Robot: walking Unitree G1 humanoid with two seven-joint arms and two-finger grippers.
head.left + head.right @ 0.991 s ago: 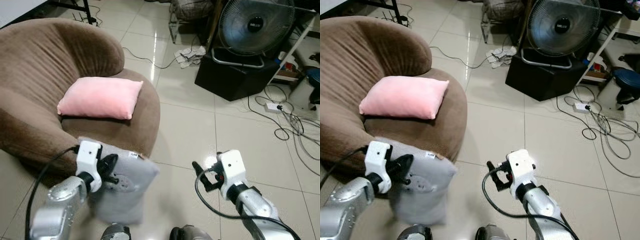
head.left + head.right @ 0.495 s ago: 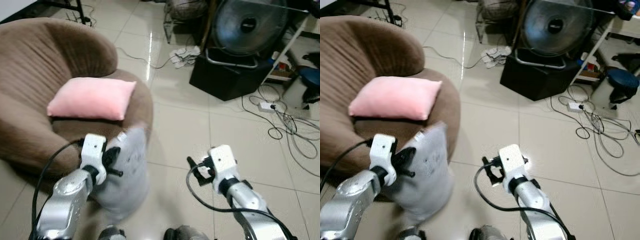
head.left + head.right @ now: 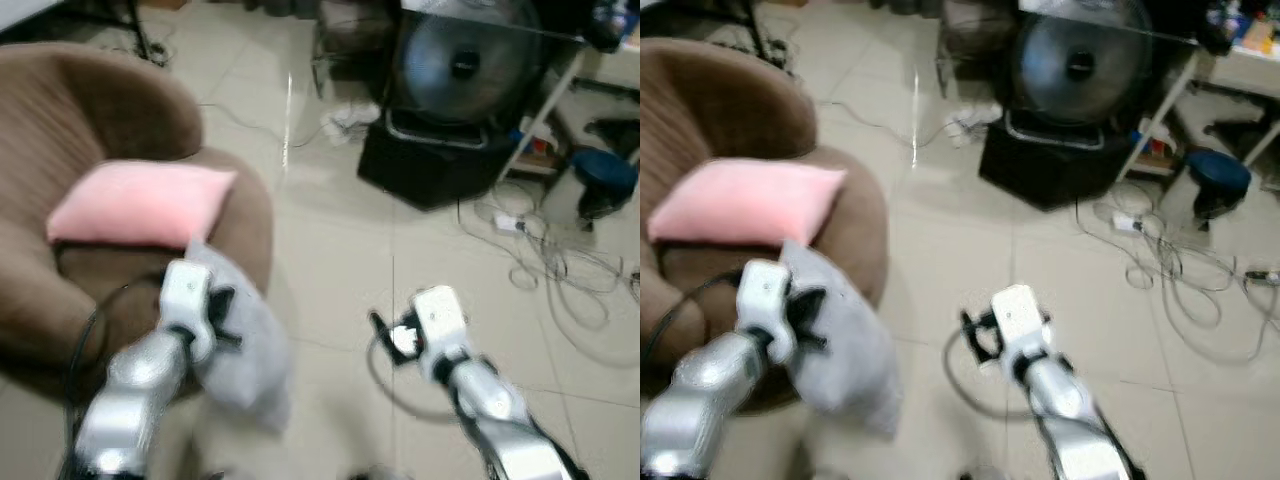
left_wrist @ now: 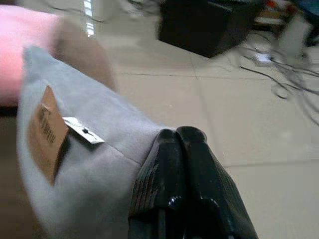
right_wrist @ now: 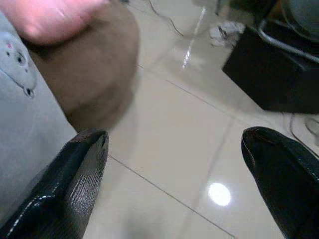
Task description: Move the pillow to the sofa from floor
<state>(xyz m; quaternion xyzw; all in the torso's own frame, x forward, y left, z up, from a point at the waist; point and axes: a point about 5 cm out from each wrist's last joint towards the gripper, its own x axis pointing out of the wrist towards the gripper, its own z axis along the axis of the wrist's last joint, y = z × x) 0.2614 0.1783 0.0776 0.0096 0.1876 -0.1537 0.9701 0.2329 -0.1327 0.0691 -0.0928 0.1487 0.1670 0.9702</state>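
I've got the grey pillow (image 3: 240, 340) off the floor, hanging from the left gripper (image 4: 175, 144), whose fingers are pinched together on its edge. A brown label and a small white tag show on the fabric in the left wrist view. Head views are blurred, so fine detail is soft.

Status: pickup looks done, transport underway, placement not done. The pillow hangs at the front edge of the brown sofa (image 3: 90, 130), just beside its seat rim and not resting on it. Left to do, as I read it: raise it over the rim, get it onto the seat, let go.

The right gripper (image 5: 174, 174) is empty, fingers wide apart, held over bare tile well clear of the sofa.

In the way: a pink pillow (image 3: 140, 203) already sits across the middle of the seat, so free room is mostly the front edge. I'd drop the grey one in front of it or partly on top.

Further out: a big fan (image 3: 462, 65) on a black box (image 3: 440, 165), and loose cables (image 3: 555, 270) on the floor to the right. None are in the left arm's path.
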